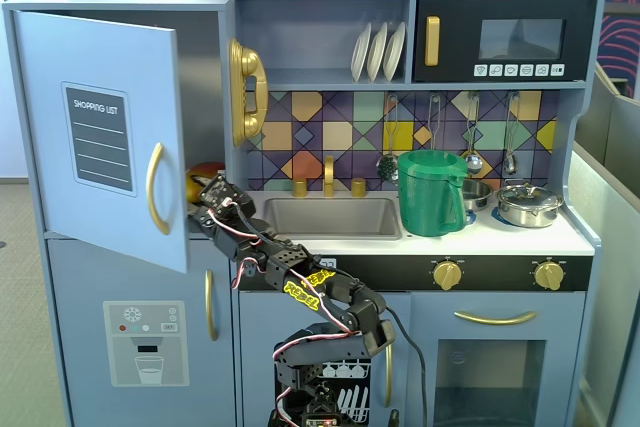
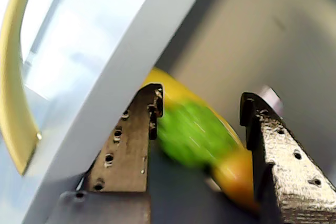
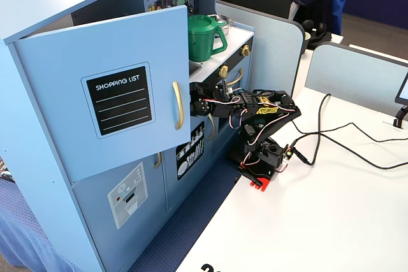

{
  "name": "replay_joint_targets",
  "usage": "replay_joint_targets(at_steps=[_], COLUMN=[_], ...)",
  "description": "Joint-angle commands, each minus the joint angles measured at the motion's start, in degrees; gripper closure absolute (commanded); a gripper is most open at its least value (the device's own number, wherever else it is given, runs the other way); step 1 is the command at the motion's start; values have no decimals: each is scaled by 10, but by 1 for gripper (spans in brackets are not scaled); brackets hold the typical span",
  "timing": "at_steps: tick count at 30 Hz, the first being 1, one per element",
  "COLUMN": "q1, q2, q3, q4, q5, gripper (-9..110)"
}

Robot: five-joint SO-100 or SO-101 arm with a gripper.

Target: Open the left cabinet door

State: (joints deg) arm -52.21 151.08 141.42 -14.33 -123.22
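Observation:
The left cabinet door (image 1: 100,127), light blue with a black "SHOPPING LIST" panel and a curved gold handle (image 1: 155,189), stands partly open, swung out on its left hinge. My gripper (image 1: 203,197) reaches into the gap just behind the door's free edge. In the wrist view the gripper (image 2: 202,100) is open and holds nothing. One finger (image 2: 131,145) lies against the door's edge (image 2: 131,66), with the handle (image 2: 13,77) at far left. Blurred green and yellow-orange toy food (image 2: 194,132) lies inside the cabinet beyond the jaws. The other fixed view shows the door (image 3: 108,87) ajar and the gripper (image 3: 194,97) behind it.
Below is a blue door with a water-dispenser picture (image 1: 145,342). A gold phone (image 1: 245,92), a sink (image 1: 330,217), a green pitcher (image 1: 430,192) and a black microwave (image 1: 500,39) lie to the right. Cables (image 3: 331,138) run across the white table by the arm's base.

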Motion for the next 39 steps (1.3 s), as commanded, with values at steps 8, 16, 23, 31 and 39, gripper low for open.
replay_joint_targets(at_steps=[8,16,23,31,39], q1=[-104,-158,-210,-49,214], q2=[-40,-74,-100,-61,60], q3=[8,7,-3,11,103], q4=[-78,-113,-137,-109,45], q5=[-38,-59,-82,-33,98], gripper=[90,90,90,90,90])
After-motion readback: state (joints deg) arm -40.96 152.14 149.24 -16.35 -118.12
